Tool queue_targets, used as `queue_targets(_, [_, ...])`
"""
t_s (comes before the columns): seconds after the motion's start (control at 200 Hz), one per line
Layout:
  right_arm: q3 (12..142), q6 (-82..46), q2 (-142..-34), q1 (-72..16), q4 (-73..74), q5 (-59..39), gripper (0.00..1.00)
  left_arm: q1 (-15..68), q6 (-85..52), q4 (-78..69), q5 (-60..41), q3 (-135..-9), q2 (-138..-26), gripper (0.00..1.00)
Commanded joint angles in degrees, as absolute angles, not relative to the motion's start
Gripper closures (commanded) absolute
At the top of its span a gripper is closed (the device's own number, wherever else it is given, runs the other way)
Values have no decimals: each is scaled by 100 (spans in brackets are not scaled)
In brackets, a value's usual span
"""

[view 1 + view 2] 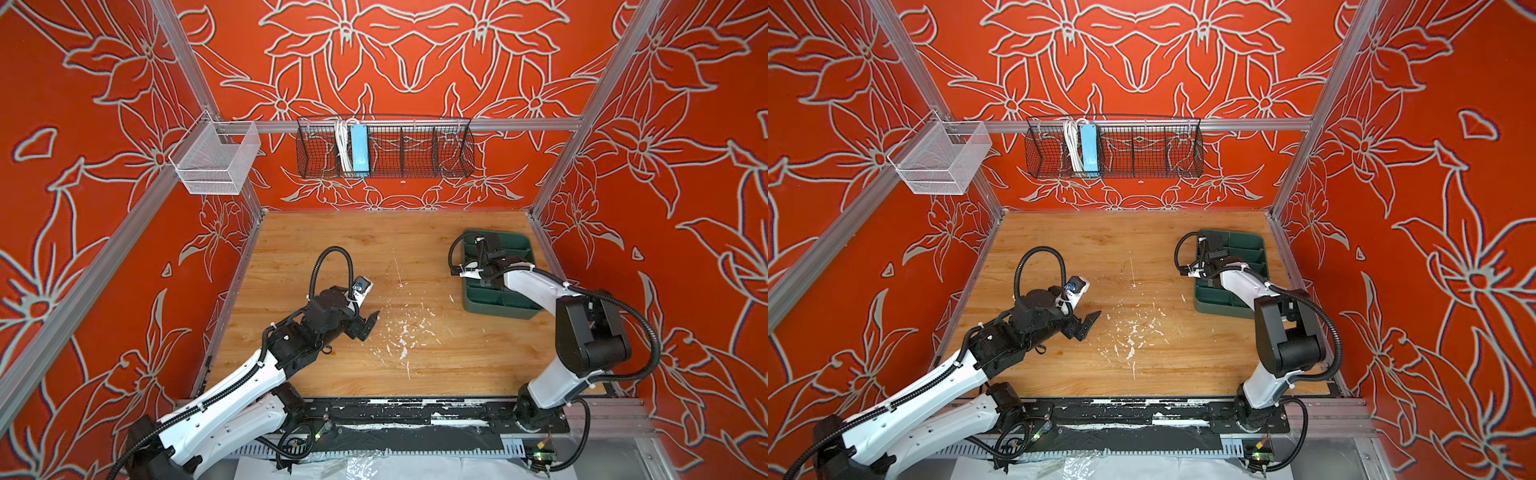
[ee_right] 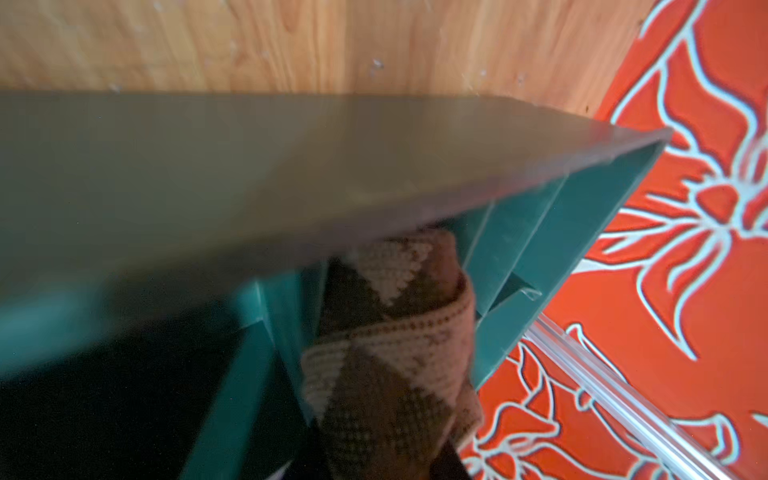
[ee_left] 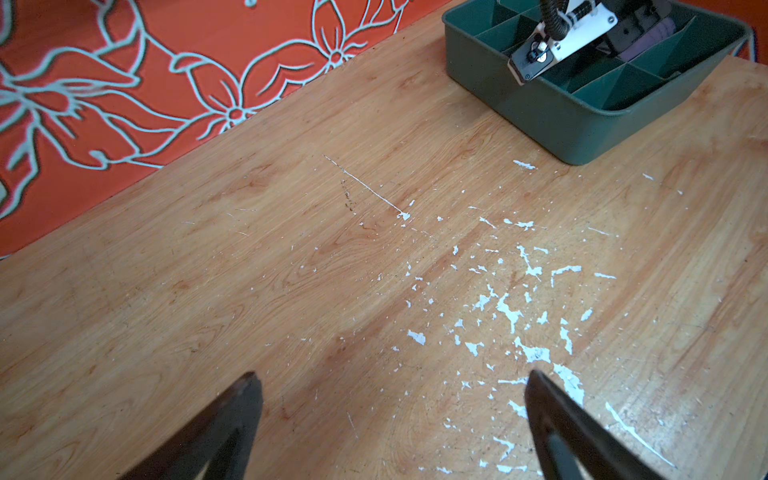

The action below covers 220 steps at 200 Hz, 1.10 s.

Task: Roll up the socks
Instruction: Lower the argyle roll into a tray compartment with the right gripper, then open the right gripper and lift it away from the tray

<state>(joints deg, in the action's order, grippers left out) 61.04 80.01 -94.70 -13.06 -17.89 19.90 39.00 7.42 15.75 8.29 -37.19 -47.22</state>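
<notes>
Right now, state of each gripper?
Left gripper: open, empty, over the table.
Right gripper: in the green tray, closed on the beige argyle sock.

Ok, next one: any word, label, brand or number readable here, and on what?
None readable.
The blue box in the black wire basket shows no legible print at this size.
The green divided tray and the argyle sock between its dividers bear no lettering that shows.

A green divided tray point(image 1: 494, 308) sat on the wooden table point(image 1: 324, 249). White flecks point(image 1: 403, 332) marked the wood left of the tray. Beyond the tray hung a black wire basket point(image 1: 415, 166) holding a blue power strip point(image 1: 359, 151); farther left, a white mesh basket point(image 1: 216, 166).
</notes>
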Motion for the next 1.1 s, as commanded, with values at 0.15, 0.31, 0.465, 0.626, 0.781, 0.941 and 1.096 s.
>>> queue_targets(0.15, [6990, 7365, -9517, -1726, -4608, -948, 100, 3885, 944, 1768, 870, -4020, -4537, 3])
queue_targets(0.31, [7249, 6682, -9938, -2286, -4732, -1721, 100, 3885, 1000, 1996, 887, -4096, -4346, 3])
queue_targets(0.465, [8030, 6203, -10749, -2733, -5033, -2114, 100, 3876, 1019, 2184, 995, -4079, -4095, 3])
queue_targets(0.626, [8456, 6137, -11327, -3259, -4680, -1945, 100, 3876, 1020, 2366, 1147, -4061, -3867, 3])
queue_targets(0.781, [9098, 5836, -11900, -3588, -4150, -1629, 100, 3876, 1020, 2461, 1284, -4004, -3658, 3])
queue_targets(0.941, [10016, 4901, -12529, -3773, -3440, -1140, 100, 3868, 1033, 2389, 1520, -3922, -3551, 3])
queue_targets(1.096, [10692, 3794, -13003, -3772, -2919, -657, 100, 3851, 845, 2321, 1630, -3937, -3601, 3])
